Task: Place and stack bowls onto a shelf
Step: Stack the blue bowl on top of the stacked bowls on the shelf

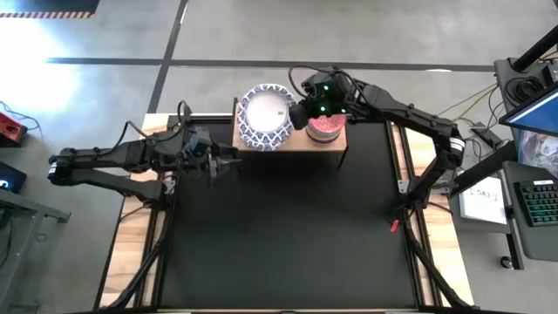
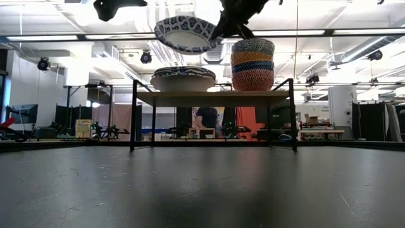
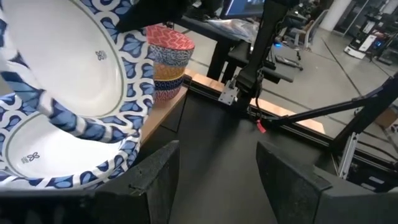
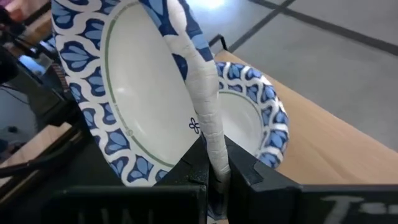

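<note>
Bowl (image 2: 187, 33), white, blue-rimmed — tilted, rim pinched in right gripper (image 4: 211, 177), directly above stack (image 2: 182, 78) on shelf (image 2: 212, 97) left half. Left gripper (image 1: 228, 165) released, beside shelf's left end.

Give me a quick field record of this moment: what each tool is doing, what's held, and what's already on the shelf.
right tool: shut on the rim of a white bowl, held tilted above the shelf
left tool: open, empty, just left of the shelf
wide stack: white blue-rimmed bowls on the shelf's left half, under the held bowl
small stack: coloured bowls nested on the right half
</note>
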Tool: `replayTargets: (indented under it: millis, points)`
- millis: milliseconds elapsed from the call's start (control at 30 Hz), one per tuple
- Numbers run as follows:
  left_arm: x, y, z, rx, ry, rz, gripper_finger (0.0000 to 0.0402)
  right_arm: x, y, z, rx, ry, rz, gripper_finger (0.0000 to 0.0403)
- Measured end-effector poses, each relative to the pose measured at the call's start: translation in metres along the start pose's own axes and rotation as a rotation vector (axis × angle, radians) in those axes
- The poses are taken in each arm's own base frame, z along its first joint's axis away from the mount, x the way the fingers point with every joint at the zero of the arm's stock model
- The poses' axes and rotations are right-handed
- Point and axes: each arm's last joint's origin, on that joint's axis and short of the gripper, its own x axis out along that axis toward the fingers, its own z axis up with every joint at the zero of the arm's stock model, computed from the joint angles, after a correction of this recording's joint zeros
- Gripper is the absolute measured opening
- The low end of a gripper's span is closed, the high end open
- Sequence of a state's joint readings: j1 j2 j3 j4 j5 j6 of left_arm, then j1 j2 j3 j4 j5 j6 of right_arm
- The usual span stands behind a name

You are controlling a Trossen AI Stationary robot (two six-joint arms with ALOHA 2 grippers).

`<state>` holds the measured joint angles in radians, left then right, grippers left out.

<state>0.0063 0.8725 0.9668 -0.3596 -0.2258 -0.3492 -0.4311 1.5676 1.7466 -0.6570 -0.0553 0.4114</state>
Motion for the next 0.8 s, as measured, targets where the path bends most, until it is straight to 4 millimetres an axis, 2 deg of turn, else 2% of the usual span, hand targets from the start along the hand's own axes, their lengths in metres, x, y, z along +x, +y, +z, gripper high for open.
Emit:
replayTargets:
  millis: [567,800]
  points:
    - [-0.0019,0.0008,-0.0009,0.024,0.01,0.003,0.0195,0.0031,-0.0004,-0.0012,-0.018,0.011,0.001,0.0013]
    - [-0.0019,0.0008,-0.0009,0.026,0.01,0.004,0.0195,0.0078,-0.001,-0.0037,-0.056,0.008,-0.064,0.0013]
